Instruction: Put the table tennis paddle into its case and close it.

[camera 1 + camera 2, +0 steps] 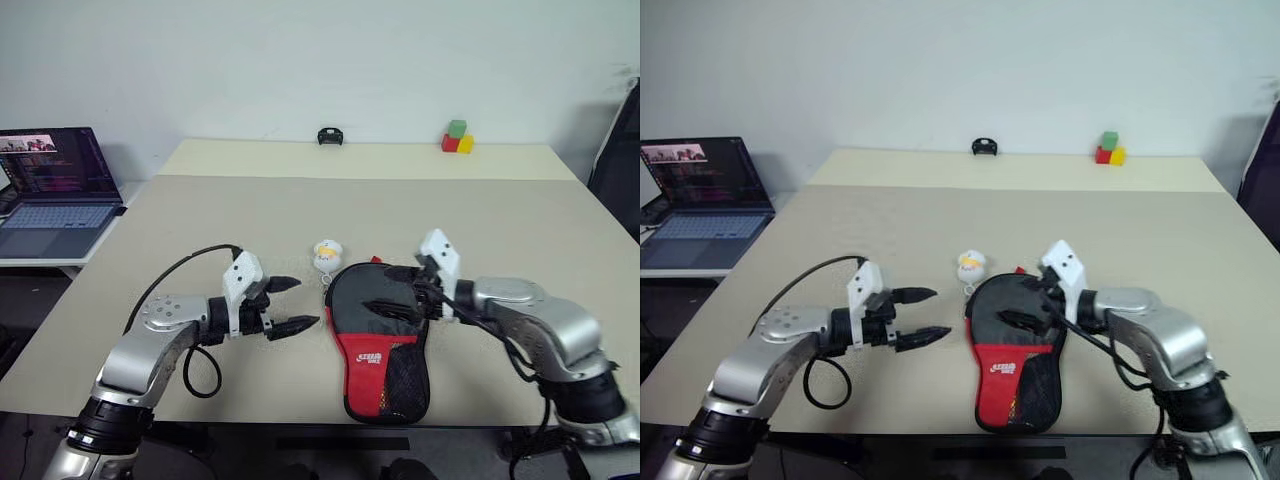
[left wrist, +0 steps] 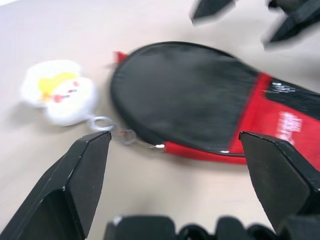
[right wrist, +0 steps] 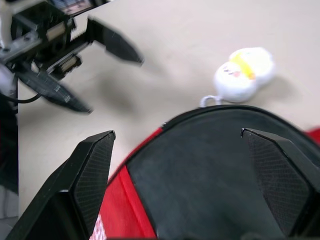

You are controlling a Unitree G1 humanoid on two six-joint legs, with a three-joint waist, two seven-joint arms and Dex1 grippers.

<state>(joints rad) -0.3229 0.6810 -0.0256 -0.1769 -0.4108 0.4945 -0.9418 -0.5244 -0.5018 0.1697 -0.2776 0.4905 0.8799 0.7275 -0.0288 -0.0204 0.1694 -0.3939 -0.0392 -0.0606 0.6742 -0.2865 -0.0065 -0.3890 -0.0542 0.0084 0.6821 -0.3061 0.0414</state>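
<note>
I have both arms out over the beige table (image 1: 300, 200), facing each other across the case (image 1: 378, 340). My left gripper (image 1: 292, 305) has its two black fingers spread wide and holds nothing; the case lies just beyond its fingertips, apart from them, with its rounded black end nearest and the red panel with the white logo running back toward my edge of the table. My right gripper (image 1: 1025, 300) is also spread wide and empty, hovering over the round black top of the case, one finger to either side of that rounded end in the right wrist view; I cannot tell whether the tips touch the fabric. A small white plush charm (image 1: 327, 256) with a yellow patch lies on the table just past the case's rounded end, joined to its edge by a metal ring and chain (image 2: 117, 131). The paddle itself I cannot make out. Well beyond both grippers, coloured blocks (image 1: 457, 138) and a small black object (image 1: 331, 136) sit at the far edge, and a laptop (image 1: 55, 190) stands off beyond my left arm.
</note>
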